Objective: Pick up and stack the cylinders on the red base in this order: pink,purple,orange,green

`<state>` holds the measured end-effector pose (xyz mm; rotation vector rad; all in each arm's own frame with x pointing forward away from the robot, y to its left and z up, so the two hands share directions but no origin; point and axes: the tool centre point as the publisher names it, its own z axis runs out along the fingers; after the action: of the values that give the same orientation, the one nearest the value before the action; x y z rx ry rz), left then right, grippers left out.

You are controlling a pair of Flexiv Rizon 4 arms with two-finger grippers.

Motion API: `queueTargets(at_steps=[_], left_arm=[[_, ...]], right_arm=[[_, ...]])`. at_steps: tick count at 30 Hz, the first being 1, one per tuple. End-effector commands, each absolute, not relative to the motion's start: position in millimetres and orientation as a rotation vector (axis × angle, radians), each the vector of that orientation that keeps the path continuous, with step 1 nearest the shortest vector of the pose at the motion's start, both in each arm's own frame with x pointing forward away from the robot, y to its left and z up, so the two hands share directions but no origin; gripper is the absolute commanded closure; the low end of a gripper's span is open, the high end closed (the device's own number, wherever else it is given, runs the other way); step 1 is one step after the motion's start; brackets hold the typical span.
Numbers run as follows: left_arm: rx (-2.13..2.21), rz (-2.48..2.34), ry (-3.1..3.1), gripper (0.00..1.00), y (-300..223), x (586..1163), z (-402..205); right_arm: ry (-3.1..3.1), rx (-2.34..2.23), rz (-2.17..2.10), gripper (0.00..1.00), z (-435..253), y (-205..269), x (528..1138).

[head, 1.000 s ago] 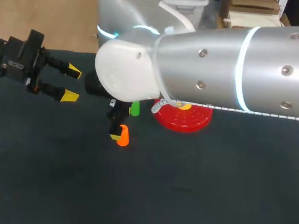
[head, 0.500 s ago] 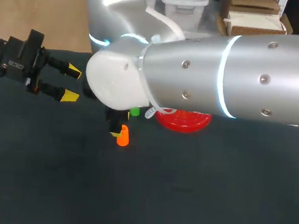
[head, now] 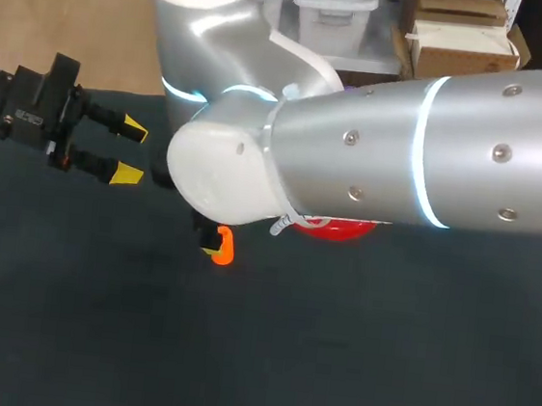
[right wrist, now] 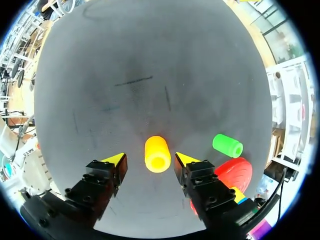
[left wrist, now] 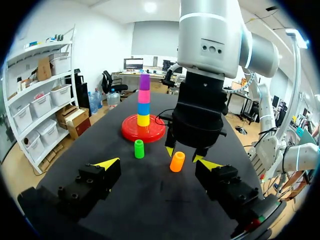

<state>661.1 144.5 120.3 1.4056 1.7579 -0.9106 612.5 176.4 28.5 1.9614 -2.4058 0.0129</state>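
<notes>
The orange cylinder [right wrist: 158, 153] stands upright on the dark table, between the fingers of my right gripper [right wrist: 148, 159]. That gripper is open, with a gap showing on each side of the cylinder. The left wrist view shows the same right gripper [left wrist: 183, 154] coming down over the orange cylinder [left wrist: 177, 161]. The red base [left wrist: 143, 132] carries a stack: yellow, blue, pink [left wrist: 144, 96], then purple [left wrist: 144, 81] on top. The green cylinder [left wrist: 139, 149] stands upright to the left of the base. My left gripper [head: 121, 151] hangs open and empty at the table's left side.
My right arm [head: 403, 149] crosses the middle of the head view, hiding the green cylinder and most of the red base [head: 341, 230]. The dark table [head: 332, 365] stretches toward the front.
My right arm has swung across, now hiding the green cylinder and more of the red base in the head view. The orange cylinder and my left arm have stayed put.
</notes>
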Motion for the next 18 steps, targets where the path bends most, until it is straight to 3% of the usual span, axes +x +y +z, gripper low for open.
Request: queueTargets(at_steps=[1, 2, 11, 18], left_arm=[[1.405, -0.911, 1.753, 0.0, 146, 661, 120], [1.405, -0.911, 1.753, 0.0, 146, 661, 120], [1.405, -0.911, 1.753, 0.0, 146, 661, 120], [1.405, -0.911, 1.753, 0.0, 146, 661, 120]], right_arm=[[-2.405, 1.961, 0.016, 0.61, 26, 179, 618], [-2.409, 1.96, 0.026, 1.0, 28, 179, 619], [-2.435, 1.992, 0.128, 1.0, 61, 178, 621], [-2.489, 2.036, 0.206, 1.0, 140, 160, 635]])
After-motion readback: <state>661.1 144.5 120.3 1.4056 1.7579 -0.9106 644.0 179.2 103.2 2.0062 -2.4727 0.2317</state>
